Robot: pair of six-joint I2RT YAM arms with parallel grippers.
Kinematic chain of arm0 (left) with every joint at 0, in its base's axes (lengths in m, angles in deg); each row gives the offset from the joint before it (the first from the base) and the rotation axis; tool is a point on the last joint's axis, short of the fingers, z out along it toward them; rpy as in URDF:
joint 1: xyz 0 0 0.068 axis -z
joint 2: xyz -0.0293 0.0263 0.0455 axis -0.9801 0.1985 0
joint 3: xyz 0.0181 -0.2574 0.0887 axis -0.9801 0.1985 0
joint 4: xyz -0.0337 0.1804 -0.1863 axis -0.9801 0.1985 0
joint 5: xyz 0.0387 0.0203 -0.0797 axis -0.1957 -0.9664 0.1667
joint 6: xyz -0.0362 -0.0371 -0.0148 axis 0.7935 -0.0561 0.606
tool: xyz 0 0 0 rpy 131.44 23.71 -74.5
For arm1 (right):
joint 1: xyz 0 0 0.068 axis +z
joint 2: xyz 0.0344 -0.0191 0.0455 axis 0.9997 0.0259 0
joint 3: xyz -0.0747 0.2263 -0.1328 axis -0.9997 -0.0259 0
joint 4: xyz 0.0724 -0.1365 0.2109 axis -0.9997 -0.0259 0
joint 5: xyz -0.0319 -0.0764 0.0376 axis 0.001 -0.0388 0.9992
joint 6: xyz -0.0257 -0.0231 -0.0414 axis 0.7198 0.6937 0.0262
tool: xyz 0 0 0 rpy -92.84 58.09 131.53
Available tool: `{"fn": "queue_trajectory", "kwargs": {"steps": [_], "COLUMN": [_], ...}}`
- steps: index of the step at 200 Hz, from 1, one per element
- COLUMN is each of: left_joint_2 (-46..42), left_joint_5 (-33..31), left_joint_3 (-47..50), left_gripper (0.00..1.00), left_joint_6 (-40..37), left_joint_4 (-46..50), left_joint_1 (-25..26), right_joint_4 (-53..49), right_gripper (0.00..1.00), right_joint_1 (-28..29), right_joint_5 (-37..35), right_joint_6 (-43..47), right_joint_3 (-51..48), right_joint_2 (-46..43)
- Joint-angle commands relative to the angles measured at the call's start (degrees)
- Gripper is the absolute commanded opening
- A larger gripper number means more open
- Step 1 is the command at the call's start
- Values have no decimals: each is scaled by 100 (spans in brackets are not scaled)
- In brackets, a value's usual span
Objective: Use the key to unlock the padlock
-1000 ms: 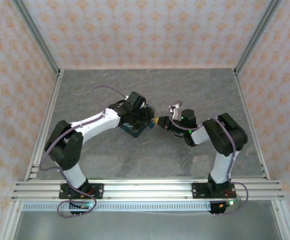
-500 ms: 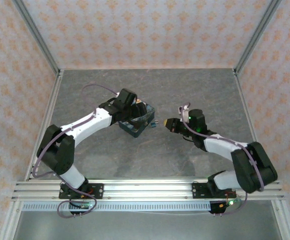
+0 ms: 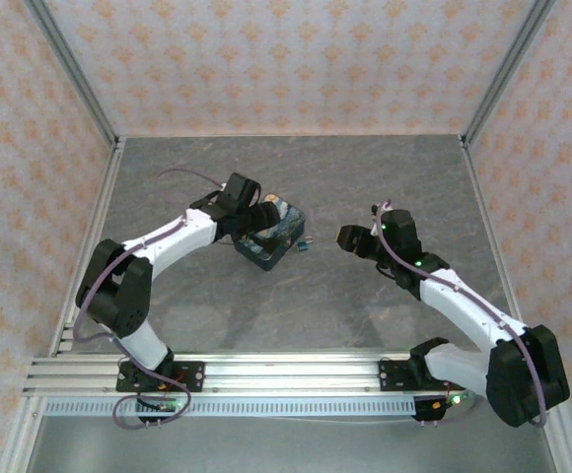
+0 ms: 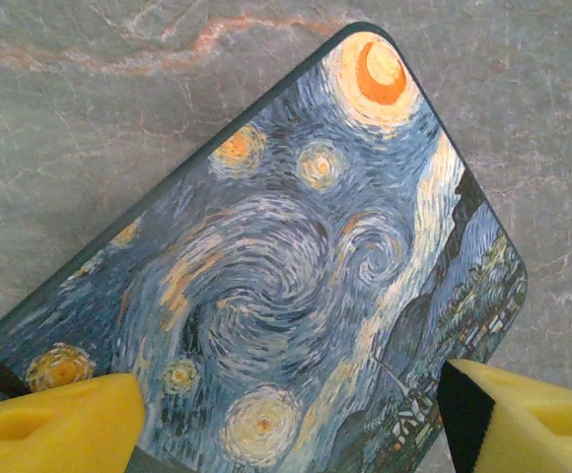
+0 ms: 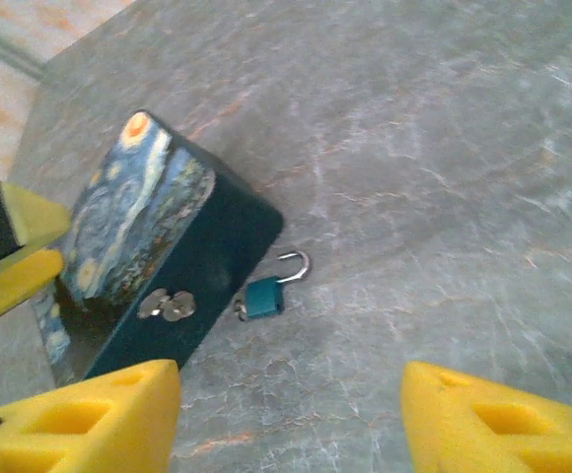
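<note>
The tiny teal padlock (image 5: 263, 297) lies on the table just right of the starry-night box (image 5: 138, 222), its silvery shackle (image 5: 297, 266) swung open. A small metal piece, perhaps the key (image 5: 236, 311), sticks out of its base. In the top view the padlock (image 3: 306, 244) sits between box and right arm. My right gripper (image 5: 291, 424) hangs open, back from the padlock, with nothing between its yellow fingers (image 5: 79, 419). My left gripper (image 4: 286, 434) is open over the box lid (image 4: 296, 256), its fingers (image 4: 59, 424) spread at the lid's near end.
The box's dark front face carries a silvery hasp (image 5: 166, 305). The left gripper's fingers (image 5: 15, 246) show at the box's far side in the right wrist view. Grey marble tabletop (image 3: 296, 305) surrounds everything, with metal frame posts (image 3: 493, 89) and patterned walls at the edges.
The right gripper has pulled back to the right, away from the box front, leaving the padlock on the table. The left gripper has drawn back leftward over the box.
</note>
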Motion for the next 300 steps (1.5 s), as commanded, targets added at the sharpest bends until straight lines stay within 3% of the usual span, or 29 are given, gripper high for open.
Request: {"fn": "queue_trajectory", "kwargs": {"steps": [1,49,111,153,181,224,275,300], "left_joint_2": [169,532,168,-1101,-2264,-3799,-4566,-4605], "left_joint_5": [-17,63,153,-203,-796,-2257,-4036,-4484], "left_joint_3": [45,-405,-1017,-359,594,1890,2750,3124], "left_gripper": [81,81,82,84,90,100,100,100], "left_joint_6": [-231,-576,-931,-954,-775,-568,-836,-1352], "left_joint_4": [62,249,330,210,69,105,-61,-563], "left_joint_1": [-207,-568,-704,-704,-704,-713,-739,-741], "right_joint_4": [-714,-1074,-1118,-721,-23,1679,4105,4843], "right_gripper": [71,100,99,99,99,99,99,99], "right_joint_1": [-8,-5,-59,-860,-1231,-1601,-1666,-1670], "right_joint_5": [-658,-1464,-3015,-3248,-3443,-3190,-2939,-2771], "right_joint_6": [52,114,738,1012,1418,2096,2475,2691], "right_joint_3": [226,200,367,221,-231,-1167,-1811,-1847], "right_joint_2": [-225,-836,-1178,-1308,-1483,-1364,-4,754]}}
